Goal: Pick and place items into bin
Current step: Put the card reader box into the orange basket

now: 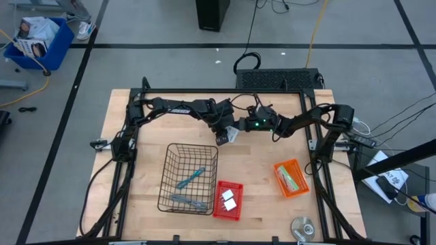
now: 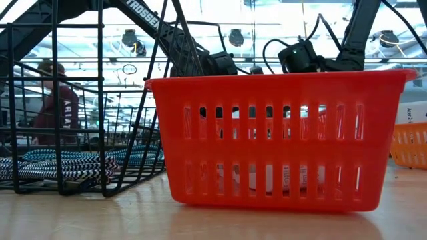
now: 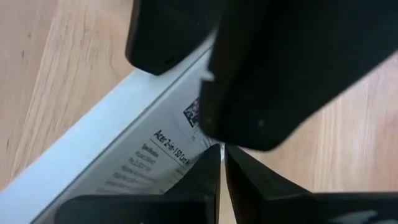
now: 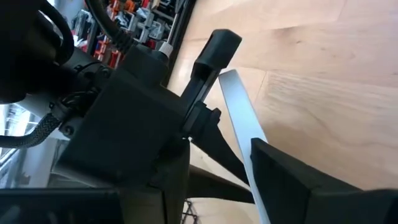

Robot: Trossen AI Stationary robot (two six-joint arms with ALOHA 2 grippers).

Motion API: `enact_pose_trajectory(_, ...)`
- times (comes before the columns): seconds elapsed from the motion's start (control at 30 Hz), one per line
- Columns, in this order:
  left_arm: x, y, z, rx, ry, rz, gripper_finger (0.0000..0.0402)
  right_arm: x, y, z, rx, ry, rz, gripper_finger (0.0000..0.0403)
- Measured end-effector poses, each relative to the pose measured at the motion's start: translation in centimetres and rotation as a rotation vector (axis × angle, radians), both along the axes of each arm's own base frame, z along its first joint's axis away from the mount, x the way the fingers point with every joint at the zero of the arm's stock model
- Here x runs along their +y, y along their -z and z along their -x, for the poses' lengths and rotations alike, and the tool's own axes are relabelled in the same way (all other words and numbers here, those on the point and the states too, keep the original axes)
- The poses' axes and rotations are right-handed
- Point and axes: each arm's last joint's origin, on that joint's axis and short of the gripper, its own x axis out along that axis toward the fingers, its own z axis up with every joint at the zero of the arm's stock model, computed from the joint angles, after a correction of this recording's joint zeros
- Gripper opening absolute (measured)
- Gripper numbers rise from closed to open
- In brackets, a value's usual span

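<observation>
A flat white card with black print (image 3: 124, 149) hangs above the table's middle (image 1: 232, 135), between both grippers. My left gripper (image 3: 222, 177) comes from the left (image 1: 223, 138) and is shut on it. My right gripper (image 3: 208, 59) comes from the right (image 1: 240, 128) and is part open around the same card, which shows edge-on in the right wrist view (image 4: 239, 106). Two teal and grey braided cords lie in the black wire basket (image 1: 170, 163). Two white blocks (image 1: 228, 199) sit in the red bin (image 1: 219, 211). Green-printed cards (image 1: 293, 180) lie in the orange bin (image 1: 283, 167). My left gripper pinches the white card by a corner (image 3: 202, 144) next to the printed text, between its two fingers. The card is lifted clear of the table and stands on edge. My right gripper has its open fingers around the same card farther along, one finger on each side (image 4: 244, 127), coming level from the table's right. One finger (image 4: 292, 180) lies beside the card's face; the left arm's gripper partly hides the other.
A round silver disc (image 1: 303, 226) lies near the table's near right corner. In the low view the red bin (image 2: 273, 140) fills the foreground, with the wire basket (image 2: 80, 100) to its left. A person (image 2: 57, 100) stands in the room behind. Bare wood lies under the grippers.
</observation>
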Motion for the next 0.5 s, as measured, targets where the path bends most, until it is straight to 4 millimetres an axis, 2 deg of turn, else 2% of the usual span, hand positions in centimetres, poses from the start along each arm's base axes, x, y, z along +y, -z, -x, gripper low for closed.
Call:
enact_pose_trajectory(0.33,-0.1,0.0,0.1,0.004,0.055,-0.029,0.003,1.1,-0.2,-0.3,-0.037,-0.035,-0.061,0.0162)
enact_pose_trajectory(0.5,-0.3,-0.3,0.2,0.003,0.064,-0.037,0.003,1.2,-0.3,-0.4,-0.051,-0.054,-0.082,0.0142)
